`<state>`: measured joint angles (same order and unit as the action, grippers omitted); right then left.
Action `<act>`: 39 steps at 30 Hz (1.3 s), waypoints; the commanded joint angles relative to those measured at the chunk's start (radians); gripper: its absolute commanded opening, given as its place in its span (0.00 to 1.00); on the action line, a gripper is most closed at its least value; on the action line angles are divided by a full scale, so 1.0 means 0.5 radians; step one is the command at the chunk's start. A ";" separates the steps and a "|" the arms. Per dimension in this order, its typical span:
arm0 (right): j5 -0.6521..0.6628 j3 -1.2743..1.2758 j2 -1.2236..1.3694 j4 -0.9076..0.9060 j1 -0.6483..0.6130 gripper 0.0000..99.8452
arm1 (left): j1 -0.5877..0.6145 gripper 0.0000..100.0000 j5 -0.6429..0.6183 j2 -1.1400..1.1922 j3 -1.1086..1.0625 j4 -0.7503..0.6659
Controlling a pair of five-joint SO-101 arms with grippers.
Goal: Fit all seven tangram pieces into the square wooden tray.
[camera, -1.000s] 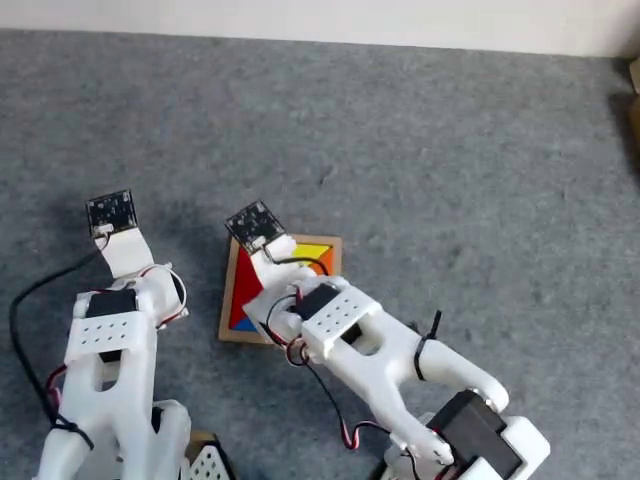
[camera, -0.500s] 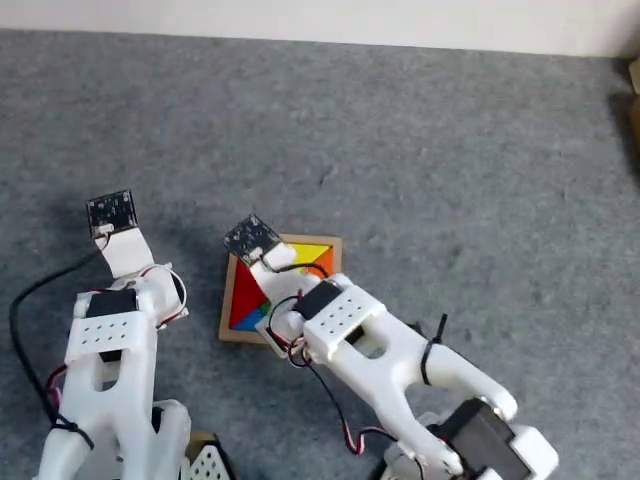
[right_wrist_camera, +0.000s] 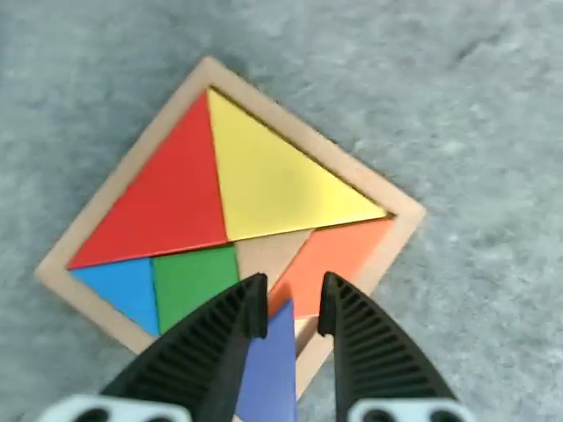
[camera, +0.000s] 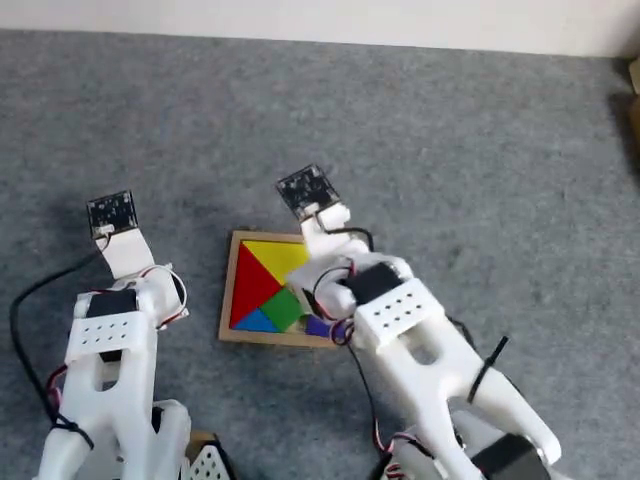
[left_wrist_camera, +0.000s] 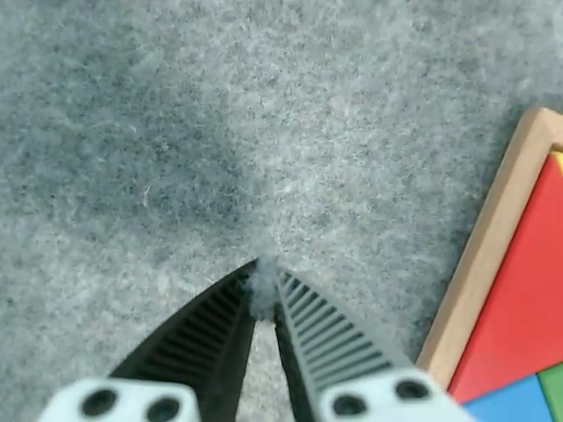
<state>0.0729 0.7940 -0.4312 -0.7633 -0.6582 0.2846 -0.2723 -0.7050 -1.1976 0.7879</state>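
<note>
The square wooden tray (camera: 227, 300) lies between the two arms. It holds a red triangle (right_wrist_camera: 158, 202), a yellow triangle (right_wrist_camera: 273, 180), an orange piece (right_wrist_camera: 339, 251), a blue triangle (right_wrist_camera: 119, 286) and a green square (right_wrist_camera: 193, 281). A small bare patch of tray floor (right_wrist_camera: 268, 255) shows in the middle. A purple piece (camera: 320, 326) rests at the tray's corner nearest the right arm (camera: 385, 305). My right gripper (right_wrist_camera: 290, 294) hangs above the tray, slightly open, with the purple piece (right_wrist_camera: 268, 369) showing below between its fingers. My left gripper (left_wrist_camera: 264, 286) is shut over carpet beside the tray's rim (left_wrist_camera: 479, 255).
Grey carpet (camera: 450, 130) covers the table all around the tray. The left arm (camera: 110, 335) stands close to the tray's left side. A pale wall strip (camera: 300, 15) runs along the far edge.
The right arm swung right and away from the tray's left side, uncovering the yellow, green and purple pieces. The left arm stayed still.
</note>
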 commanded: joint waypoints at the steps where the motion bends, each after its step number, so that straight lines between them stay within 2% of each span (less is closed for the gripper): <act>1: -0.157 -0.054 0.192 0.081 0.035 0.11 | 0.014 0.01 0.021 -0.057 0.008 -0.025; 7: -0.221 -0.063 0.425 0.084 0.005 0.11 | 0.017 0.01 0.021 -0.057 0.008 -0.025; 23: -0.212 -0.100 0.450 0.075 -0.468 0.11 | 0.014 0.01 0.021 -0.057 0.008 -0.025; 26: -0.083 -0.100 0.425 0.072 -0.523 0.11 | 0.014 0.01 0.021 -0.057 0.008 -0.025; 32: -0.046 -0.293 0.152 -0.241 -0.477 0.11 | 0.014 0.01 0.021 -0.057 0.008 -0.025; 39: -0.049 -0.345 -0.158 -0.643 -0.259 0.11 | 0.014 0.01 0.021 -0.057 0.008 -0.025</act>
<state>0.0391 0.6774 -0.4066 -0.9981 -0.8562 0.2846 -0.2723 -0.7050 -1.1976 0.7879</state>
